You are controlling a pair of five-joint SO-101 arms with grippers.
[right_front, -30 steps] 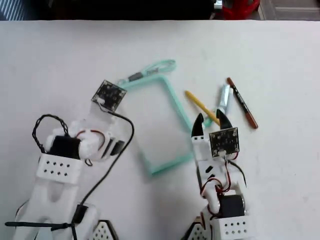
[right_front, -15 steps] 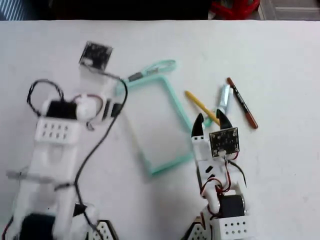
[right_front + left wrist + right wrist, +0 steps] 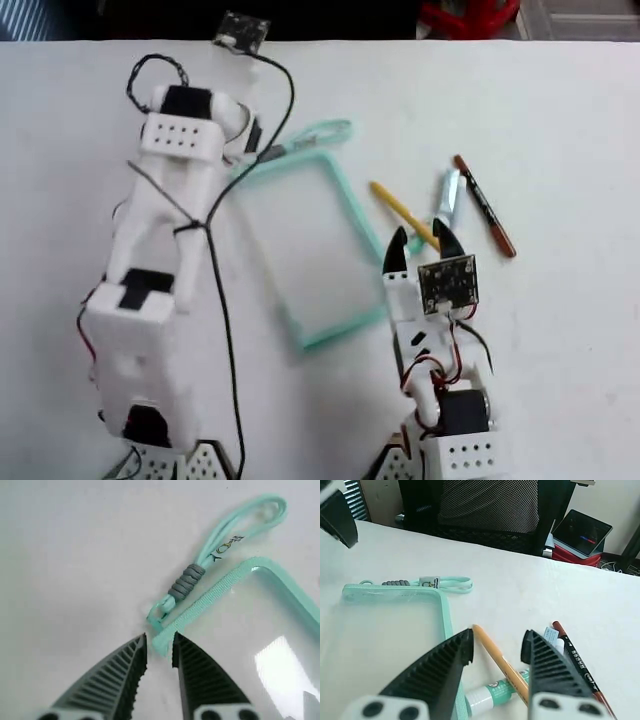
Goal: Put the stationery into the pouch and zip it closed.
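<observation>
Jaws narrowly apart on the left gripper [image 3: 159, 642], tips set right at the pouch's [image 3: 220, 587] far-left corner, zip cord [image 3: 186, 580] just beyond. Lay flat between the arms, long axis running near-right toward the partly open right gripper [image 3: 422, 243] above the pencil [image 3: 402, 212].

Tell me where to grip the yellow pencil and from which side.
Take the yellow pencil on its bare shaft, nearer the pouch than the end crossing the tube. Come from above with the open right gripper, jaws set across the shaft: it lies flat and thin on the table.
</observation>
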